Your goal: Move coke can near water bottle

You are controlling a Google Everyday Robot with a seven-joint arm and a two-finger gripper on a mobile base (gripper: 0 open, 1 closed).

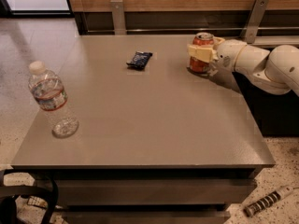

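Observation:
The coke can (202, 65) stands upright at the far right of the grey table (149, 125), orange-red with a silver top. My gripper (201, 52) comes in from the right on a white arm and its cream fingers (198, 52) are closed around the can's upper half. The can's base looks level with the table top. The water bottle (49, 99), clear with a white cap and a red-and-white label, stands upright near the table's left edge, far from the can.
A flat dark blue snack packet (139, 59) lies at the far middle of the table. A wooden wall with metal brackets (117, 14) runs behind. A ribbed cylindrical object (267, 201) lies on the floor at the lower right.

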